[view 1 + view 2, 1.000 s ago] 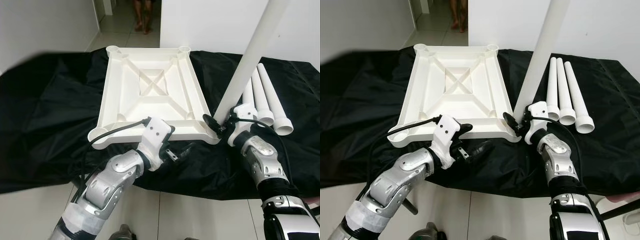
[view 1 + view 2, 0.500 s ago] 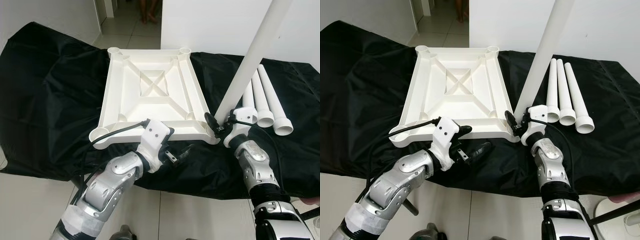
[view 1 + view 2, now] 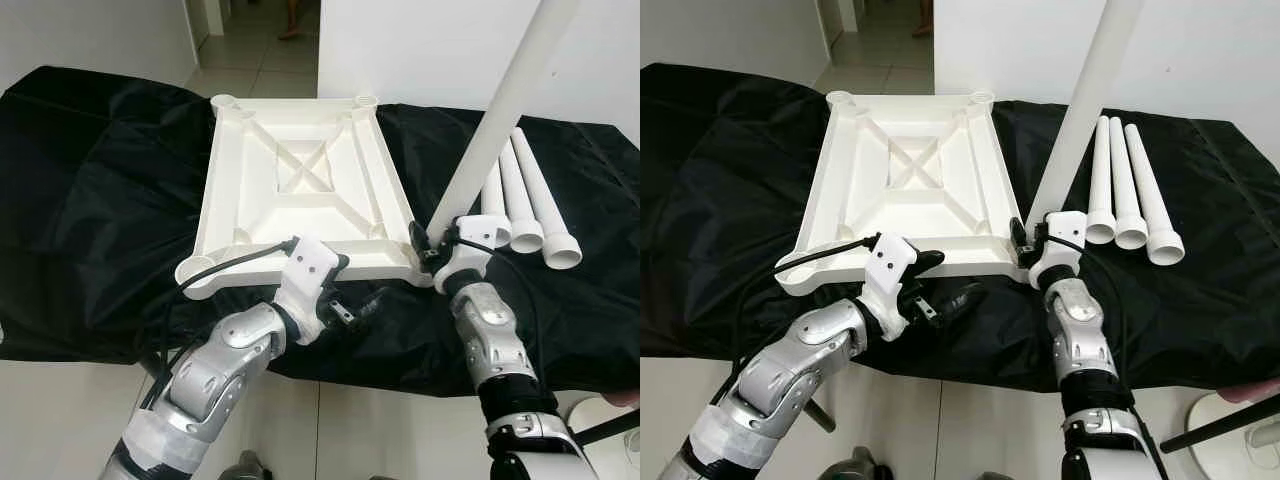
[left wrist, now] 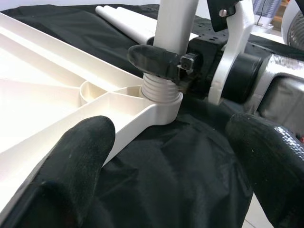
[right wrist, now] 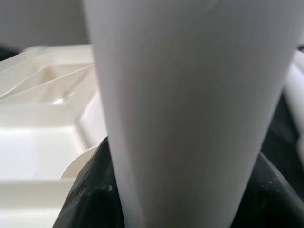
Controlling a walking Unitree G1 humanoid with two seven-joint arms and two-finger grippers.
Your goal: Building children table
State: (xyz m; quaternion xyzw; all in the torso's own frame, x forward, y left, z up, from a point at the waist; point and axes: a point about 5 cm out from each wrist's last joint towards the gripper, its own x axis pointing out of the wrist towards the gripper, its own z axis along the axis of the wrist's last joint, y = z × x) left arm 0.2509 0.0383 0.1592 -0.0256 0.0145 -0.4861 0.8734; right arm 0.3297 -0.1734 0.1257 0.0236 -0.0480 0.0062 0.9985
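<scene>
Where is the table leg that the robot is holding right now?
The table leg stands upright in the near right corner socket of the upside-down white tabletop, gripped near its base by the right hand, beside three spare legs.

Both arms are silver metal with rounded, segmented shells and black joints. Each wrist carries a white plastic housing, and each gripper, left and right, has black fingers. A black cable loops into the left wrist housing. White tape wraps the left upper arm.
</scene>
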